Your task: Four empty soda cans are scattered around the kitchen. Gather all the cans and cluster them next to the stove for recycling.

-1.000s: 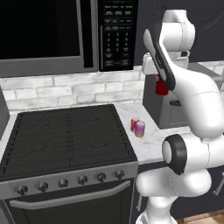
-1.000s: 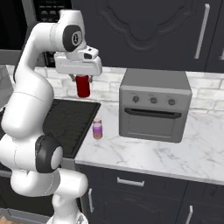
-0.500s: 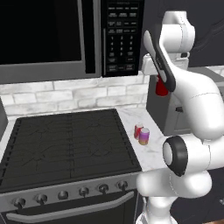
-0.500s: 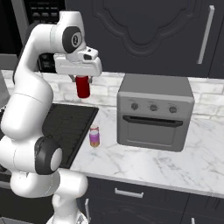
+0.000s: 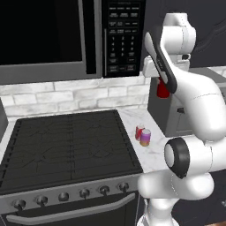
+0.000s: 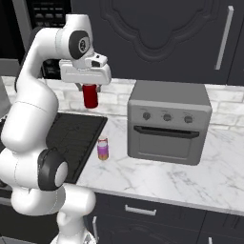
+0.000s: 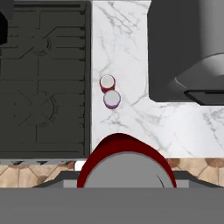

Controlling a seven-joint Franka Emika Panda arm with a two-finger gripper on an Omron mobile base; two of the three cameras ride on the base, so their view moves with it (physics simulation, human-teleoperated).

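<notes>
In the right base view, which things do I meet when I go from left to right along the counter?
stove → purple-pink can → toaster oven. The held red can hangs above, so I leave it out.

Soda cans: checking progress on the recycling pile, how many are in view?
3. A red can and a purple can touching on the counter beside the stove; another red one in the end effector. Others may be hidden.

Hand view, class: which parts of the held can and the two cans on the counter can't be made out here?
- Held red can: partly hidden behind the gripper's grey body.
- Counter cans, red and purple: seen from above, sides hidden.
- Toaster oven: front face hidden, right side cropped.
</notes>
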